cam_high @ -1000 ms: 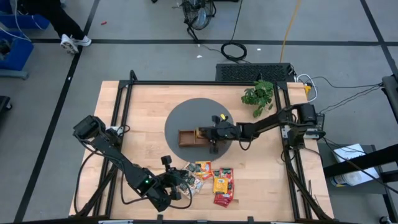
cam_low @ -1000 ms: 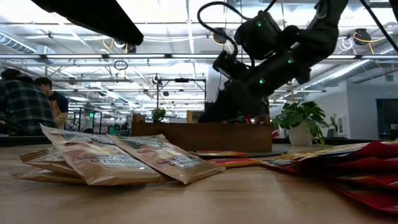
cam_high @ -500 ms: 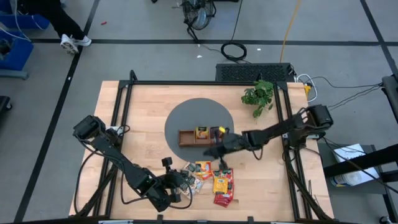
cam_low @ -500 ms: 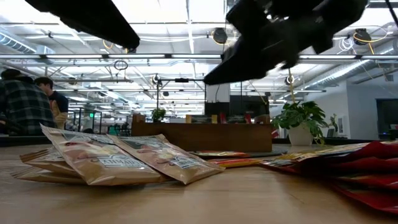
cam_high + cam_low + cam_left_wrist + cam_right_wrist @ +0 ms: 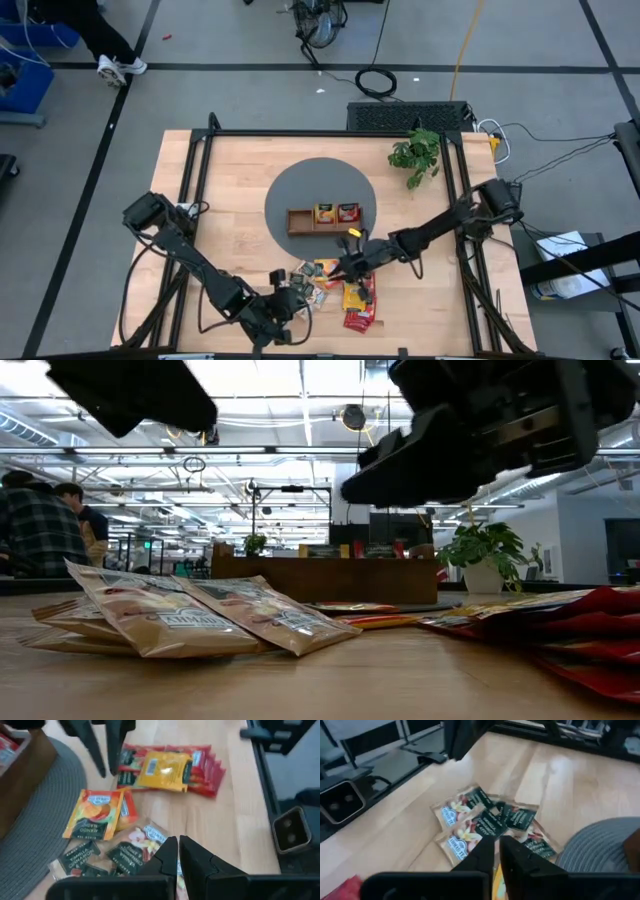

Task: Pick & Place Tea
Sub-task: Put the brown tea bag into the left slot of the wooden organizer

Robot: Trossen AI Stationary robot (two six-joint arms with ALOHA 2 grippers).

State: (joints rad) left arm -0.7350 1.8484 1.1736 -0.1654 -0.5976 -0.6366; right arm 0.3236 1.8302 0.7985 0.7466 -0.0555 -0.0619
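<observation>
Loose tea sachets lie flat on the wood near the table's front edge: pale tan ones [image 5: 312, 288] [image 5: 470, 822], orange ones [image 5: 97, 812] and a yellow one on red ones [image 5: 167, 767]. The wooden tray [image 5: 298, 220] on the round grey mat holds an orange-yellow sachet [image 5: 323, 213] and a red one [image 5: 348, 212]. My right gripper [image 5: 345, 268] [image 5: 496, 851] hovers over the pile with fingers nearly together, nothing between them. My left gripper [image 5: 290, 300] [image 5: 177, 851] hangs shut just above the pale tan sachets.
A potted plant [image 5: 415, 153] stands at the far right of the table. The grey mat [image 5: 290, 190] lies in the middle. Black frame rails [image 5: 195, 190] run along the table's sides. People sit in the room beyond, at the low view's left [image 5: 40, 525].
My right gripper has drawn back from over the tray toward the table's near edge and now hovers over the loose sachets, pointing less downward. The tray's orange-yellow and red sachets show where it stood. My left gripper has tipped a little over the pale tan sachets.
</observation>
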